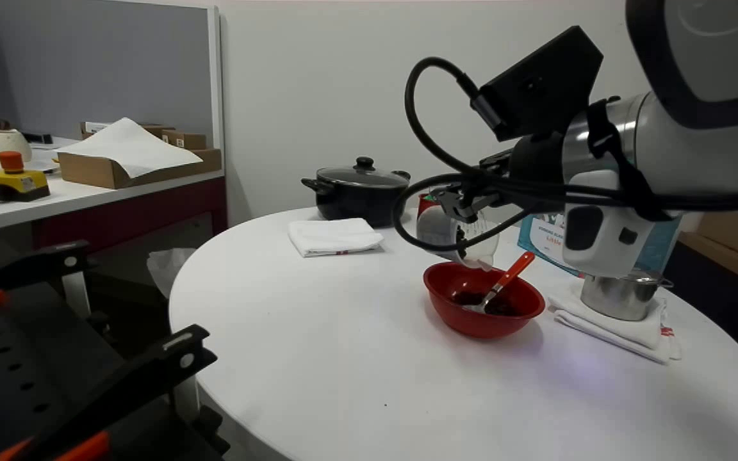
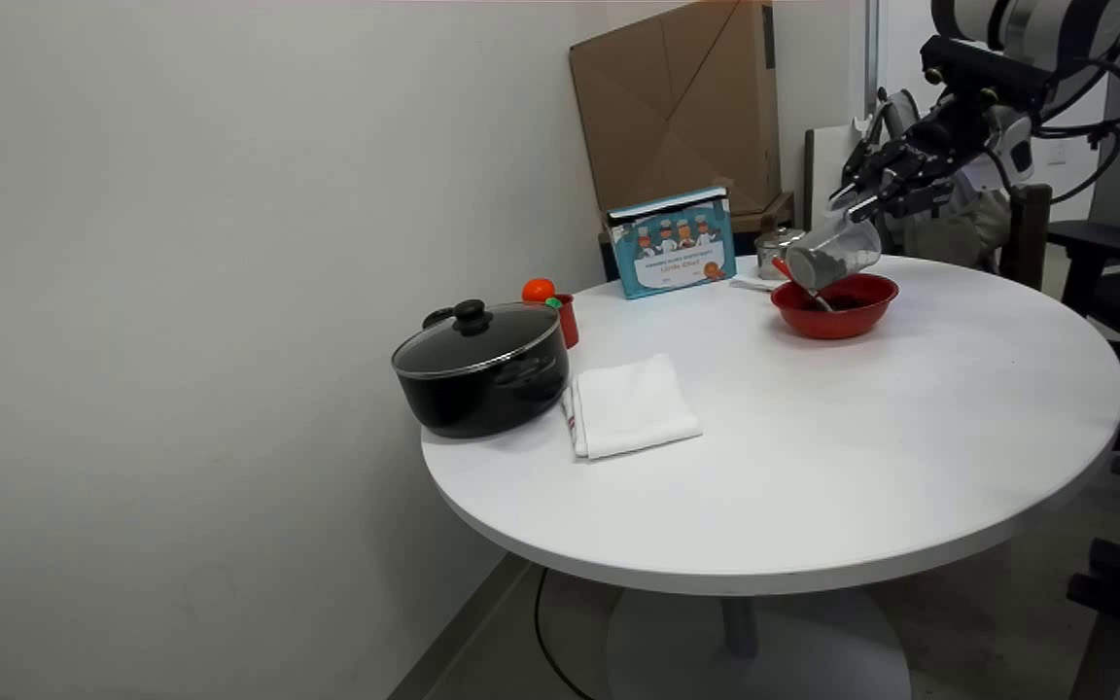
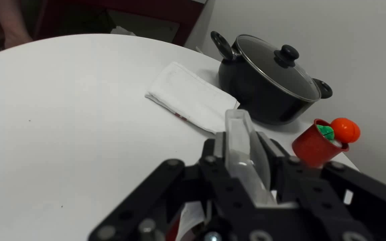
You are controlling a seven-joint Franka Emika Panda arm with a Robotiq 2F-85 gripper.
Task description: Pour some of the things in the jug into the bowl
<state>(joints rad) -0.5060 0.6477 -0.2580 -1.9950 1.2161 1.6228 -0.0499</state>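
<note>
My gripper point(image 1: 462, 206) is shut on the handle of the see-through jug point(image 1: 433, 229). The gripper point(image 2: 857, 201) and jug point(image 2: 834, 253) also show in an exterior view. The jug is tilted far over, above the red bowl point(image 1: 471, 322). A few dark bits show inside the jug. The bowl point(image 2: 832, 324) stands on the table with dark matter point(image 1: 505, 308) inside and an orange-handled utensil point(image 1: 512, 270) leaning on its rim. In the wrist view the jug's handle point(image 3: 238, 137) sits between the fingers point(image 3: 245, 144); most of the jug and bowl is hidden there.
A black lidded pot point(image 2: 482, 394), a folded white cloth point(image 2: 633, 408) and a red cup point(image 3: 313, 149) with orange and green things stand near the wall. A metal pot point(image 1: 619, 298) on a cloth point(image 1: 631, 330) and a blue box point(image 2: 677, 251) are near the bowl.
</note>
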